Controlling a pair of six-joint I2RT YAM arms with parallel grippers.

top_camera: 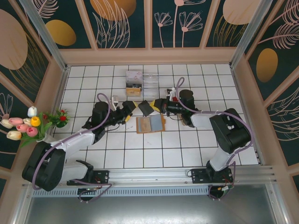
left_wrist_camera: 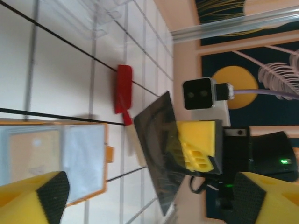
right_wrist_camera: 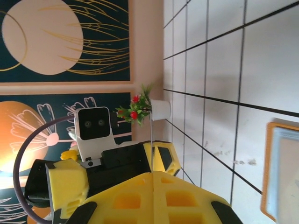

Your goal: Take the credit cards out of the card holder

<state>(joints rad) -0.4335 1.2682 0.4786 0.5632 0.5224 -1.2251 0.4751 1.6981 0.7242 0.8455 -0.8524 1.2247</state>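
The bench [top_camera: 187, 149] carries one card holder [top_camera: 150, 124], one clear plastic box [top_camera: 140, 83] and one red spatula [left_wrist_camera: 123, 94]. One dark credit card [top_camera: 147, 108] is outside the holder, and whether more cards sit in its pockets cannot be told. At the left edge there are one small pot of red flowers [top_camera: 60, 119] and one bunch of tulips [top_camera: 21, 127], its blooms too crowded to count surely, and there are two hands, the left hand [top_camera: 129, 111] and the right hand [top_camera: 159, 106].
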